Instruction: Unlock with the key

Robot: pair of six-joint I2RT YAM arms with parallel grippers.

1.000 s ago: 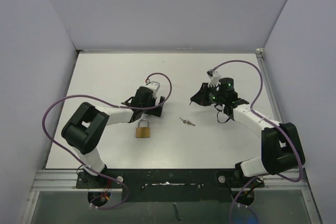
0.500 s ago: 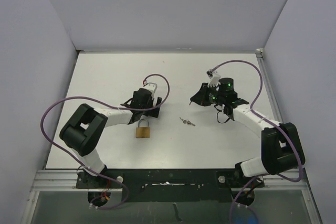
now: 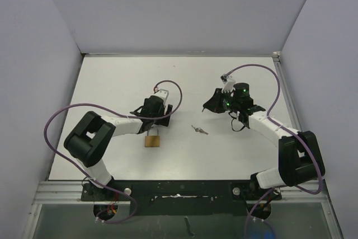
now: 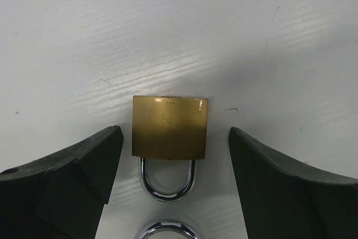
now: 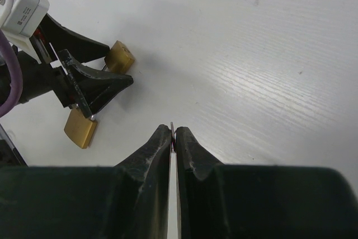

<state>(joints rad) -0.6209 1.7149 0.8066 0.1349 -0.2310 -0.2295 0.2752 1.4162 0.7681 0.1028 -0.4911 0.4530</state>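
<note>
A brass padlock [image 3: 152,140] with a chrome shackle lies flat on the white table. In the left wrist view the padlock [image 4: 169,127] sits between my fingers, shackle toward the camera. My left gripper [image 3: 162,117] [image 4: 175,134] is open, low over it, a finger on each side, not touching. My right gripper [image 3: 208,106] [image 5: 172,131] is shut on a thin key blade [image 5: 172,126], held above the table right of the lock. A loose key [image 3: 199,130] lies on the table between the arms.
In the right wrist view a brass body [image 5: 80,127] lies near the left gripper [image 5: 92,82], and another brass piece [image 5: 120,55] shows just beyond its fingers. A chrome arc [image 4: 162,229] shows at the bottom of the left wrist view. Grey walls enclose the table [image 3: 112,82].
My left gripper has shifted slightly toward the near edge and a padlock's shackle still shows just below it in the top view. The right arm has not moved.
</note>
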